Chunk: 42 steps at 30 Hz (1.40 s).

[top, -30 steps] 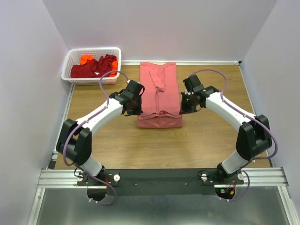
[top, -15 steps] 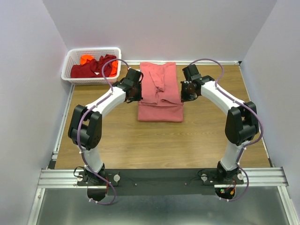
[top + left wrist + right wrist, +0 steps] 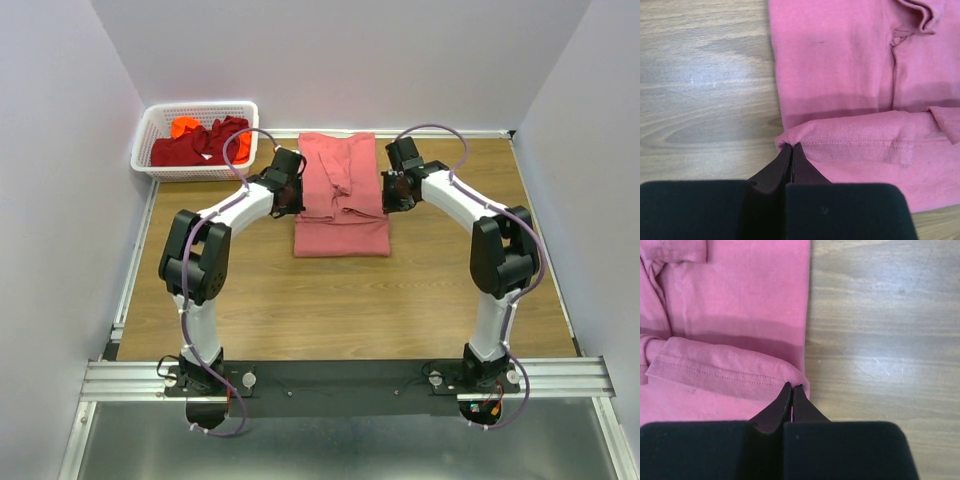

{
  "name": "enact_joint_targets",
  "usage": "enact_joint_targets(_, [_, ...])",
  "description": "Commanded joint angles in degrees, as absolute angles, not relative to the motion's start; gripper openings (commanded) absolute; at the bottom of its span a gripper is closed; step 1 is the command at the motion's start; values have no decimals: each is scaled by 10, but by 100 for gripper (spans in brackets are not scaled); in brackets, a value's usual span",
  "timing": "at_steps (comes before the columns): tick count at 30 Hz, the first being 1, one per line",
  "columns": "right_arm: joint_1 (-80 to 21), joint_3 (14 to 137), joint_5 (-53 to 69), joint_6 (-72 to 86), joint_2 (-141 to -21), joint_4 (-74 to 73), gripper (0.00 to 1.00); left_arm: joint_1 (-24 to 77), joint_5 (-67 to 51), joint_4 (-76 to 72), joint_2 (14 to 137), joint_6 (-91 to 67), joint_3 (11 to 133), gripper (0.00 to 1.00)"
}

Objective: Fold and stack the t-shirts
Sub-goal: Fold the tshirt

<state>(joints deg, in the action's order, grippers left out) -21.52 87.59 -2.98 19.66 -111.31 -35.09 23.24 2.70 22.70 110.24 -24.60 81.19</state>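
Observation:
The salmon-pink t-shirt (image 3: 341,200) lies in a long folded strip on the table's middle back. My left gripper (image 3: 291,199) is shut on its left hem corner (image 3: 790,141), and my right gripper (image 3: 391,195) is shut on its right hem corner (image 3: 796,384). Both hold the near hem folded back over the shirt's middle, low over the cloth. The salmon-pink t-shirt fills the left wrist view (image 3: 850,80) and the right wrist view (image 3: 735,305). The dark red t-shirt (image 3: 195,145) and the bright orange t-shirt (image 3: 184,127) lie crumpled in the basket.
The white lattice basket (image 3: 144,148) stands at the back left corner against the wall. Wood tabletop (image 3: 340,300) spreads in front of the shirt. White walls close in the left, back and right.
Both grippers have carried the shirt's near hem away from the arms' bases toward the back, folding it over the shirt. The visible strip is shorter now.

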Motion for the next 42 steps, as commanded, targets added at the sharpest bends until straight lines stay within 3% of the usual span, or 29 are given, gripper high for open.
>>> enact_joint_targets(1, [-208, 897, -47, 185, -1143, -329, 1, 225, 54, 200, 1124, -236, 825, 0])
enact_joint_targets(8, [-207, 900, -53, 186, -1170, -311, 1, 222, 65, 193, 1151, -242, 831, 0])
enact_joint_targets(10, [-207, 902, -52, 184, -1172, -309, 1, 222, 65, 193, 1152, -242, 830, 5])
enact_joint_targets(11, [-207, 902, -51, 182, -1172, -309, 1, 223, 65, 193, 1151, -242, 831, 10])
enact_joint_targets(14, [-207, 904, -45, 171, -1163, -309, 14, 223, 66, 196, 1134, -240, 831, 38])
enact_joint_targets(15, [-207, 904, -41, 167, -1154, -309, 25, 222, 68, 197, 1127, -241, 831, 58])
enact_joint_targets(17, [-207, 905, -33, 150, -1144, -309, 37, 222, 67, 199, 1106, -241, 833, 72])
enact_joint_targets(18, [-208, 905, -31, 144, -1138, -309, 49, 222, 66, 200, 1099, -241, 834, 80])
enact_joint_targets(19, [-212, 905, -25, 127, -1126, -309, 54, 223, 62, 203, 1081, -243, 836, 81])
enact_joint_targets(20, [-221, 904, -25, 114, -1120, -308, 64, 223, 61, 209, 1071, -246, 834, 82])
enact_joint_targets(23, [-241, 900, -29, 52, -1101, -308, 77, 227, 61, 212, 1021, -262, 811, 81])
enact_joint_targets(24, [-259, 897, -45, 24, -1100, -307, 87, 234, 60, 212, 997, -272, 791, 73])
enact_joint_targets(27, [-287, 894, -63, -21, -1110, -304, 100, 252, 53, 209, 970, -288, 752, 60])
enact_joint_targets(30, [-321, 896, -84, -50, -1129, -293, 100, 286, 40, 186, 945, -317, 694, 51])
enact_joint_targets(35, [-338, 900, -83, -73, -1152, -270, 100, 307, 19, 129, 946, -352, 607, 45])
enact_joint_targets(42, [-354, 903, -106, -90, -1189, -251, 100, 316, 16, 105, 983, -350, 589, 45])
